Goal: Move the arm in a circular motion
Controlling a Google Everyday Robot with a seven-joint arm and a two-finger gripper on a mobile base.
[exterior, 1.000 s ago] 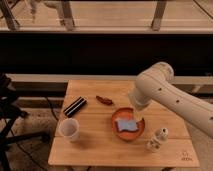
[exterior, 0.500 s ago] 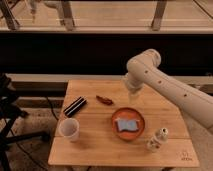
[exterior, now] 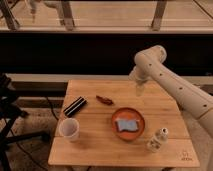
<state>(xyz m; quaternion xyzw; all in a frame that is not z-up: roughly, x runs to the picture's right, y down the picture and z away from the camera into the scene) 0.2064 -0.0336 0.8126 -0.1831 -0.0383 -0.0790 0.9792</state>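
The arm is a thick cream-white tube that reaches in from the right edge. Its rounded elbow is raised above the table's far right part. From the elbow a short segment drops to the gripper, which hangs pointing down over the far side of the wooden table. It is above and behind the orange plate and touches nothing.
The plate holds a blue sponge. On the table there is also a white cup, a black bar, a small brown item and a small bottle. A dark stand is at the left, a railing behind.
The elbow has risen and swung toward the table's far side. The gripper has moved from over the plate's rim to the far edge. The table items have not moved.
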